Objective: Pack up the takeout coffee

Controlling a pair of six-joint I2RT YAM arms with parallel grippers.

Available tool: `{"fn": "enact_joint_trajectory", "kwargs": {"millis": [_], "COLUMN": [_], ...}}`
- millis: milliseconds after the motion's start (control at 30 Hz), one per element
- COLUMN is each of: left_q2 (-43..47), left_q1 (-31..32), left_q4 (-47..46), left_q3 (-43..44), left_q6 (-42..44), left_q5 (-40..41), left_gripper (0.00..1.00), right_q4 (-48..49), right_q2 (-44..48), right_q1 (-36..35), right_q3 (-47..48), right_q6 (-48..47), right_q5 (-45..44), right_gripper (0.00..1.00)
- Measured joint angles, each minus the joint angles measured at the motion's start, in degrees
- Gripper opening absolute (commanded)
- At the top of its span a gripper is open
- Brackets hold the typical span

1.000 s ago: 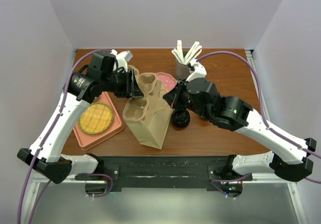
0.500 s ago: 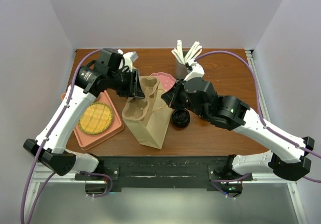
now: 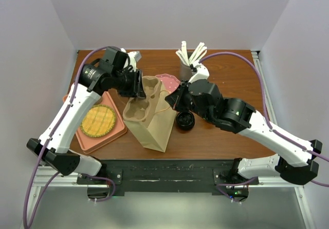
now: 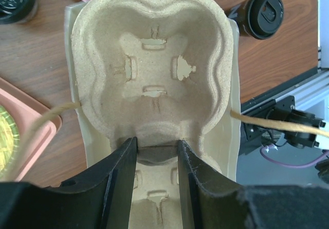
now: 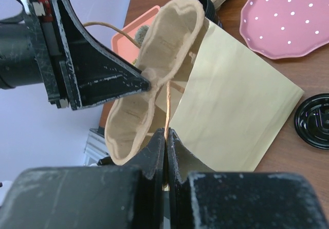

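My left gripper (image 3: pixel 136 83) is shut on the middle ridge of a tan pulp cup carrier (image 3: pixel 140 105) and holds it tilted at the mouth of a brown paper bag (image 3: pixel 157 129). In the left wrist view the carrier (image 4: pixel 154 59) fills the frame, its end inside the bag's walls (image 4: pixel 230 136). My right gripper (image 3: pixel 175 99) is shut on the bag's twine handle (image 5: pixel 167 100) and holds the bag (image 5: pixel 231 106) open. A coffee cup with a black lid (image 3: pixel 185 120) stands just right of the bag, also in the left wrist view (image 4: pixel 264 14).
A pink dotted plate (image 3: pixel 167 79) lies behind the bag. A grey cup of white utensils (image 3: pixel 187 60) stands at the back. A salmon tray (image 3: pixel 114 130) with a yellow round item (image 3: pixel 97 120) lies on the left. Another dark cup (image 4: pixel 13 0) stands near the plate.
My left gripper has barely moved, only turned a little, and the carrier is still at the bag mouth. The right gripper has kept hold of the handle.
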State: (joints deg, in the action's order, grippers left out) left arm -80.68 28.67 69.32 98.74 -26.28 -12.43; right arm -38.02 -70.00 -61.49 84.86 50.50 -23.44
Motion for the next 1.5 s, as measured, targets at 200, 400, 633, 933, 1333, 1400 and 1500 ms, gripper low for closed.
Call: {"fn": "enact_joint_trajectory", "kwargs": {"millis": [200,400,633,933,1333,1400,1500], "left_q2": [-1.09,-2.62,-2.71,-1.99,0.81,1.01,0.90], "left_q1": [0.00,0.00,0.00,0.00,0.00,0.00,0.00], "left_q4": [1.14,2.45,2.89,3.37,3.50,3.61,3.56], "left_q3": [1.03,2.21,2.32,2.05,-1.79,-2.21,-2.23], "left_q6": [0.57,1.42,2.03,2.84,3.52,3.52,3.50], "left_q5": [2.05,1.44,-0.28,-2.23,-3.74,-3.74,-3.67], "left_gripper": [0.00,0.00,0.00,0.00,0.00,0.00,0.00], "right_q4": [0.02,0.66,1.38,1.42,1.42,1.42,1.51], "right_q2": [0.02,0.39,0.37,0.35,0.24,0.24,0.24], "right_q1": [0.00,0.00,0.00,0.00,0.00,0.00,0.00], "right_q3": [-0.07,-1.14,-1.22,-1.22,-1.22,-1.22,-1.22], "right_q6": [0.00,0.00,-0.20,-0.48,-0.66,-0.66,-0.63], "right_q5": [0.00,0.09,-0.07,-1.11,-1.57,-1.57,-1.51], "right_gripper": [0.00,0.00,0.00,0.00,0.00,0.00,0.00]}}
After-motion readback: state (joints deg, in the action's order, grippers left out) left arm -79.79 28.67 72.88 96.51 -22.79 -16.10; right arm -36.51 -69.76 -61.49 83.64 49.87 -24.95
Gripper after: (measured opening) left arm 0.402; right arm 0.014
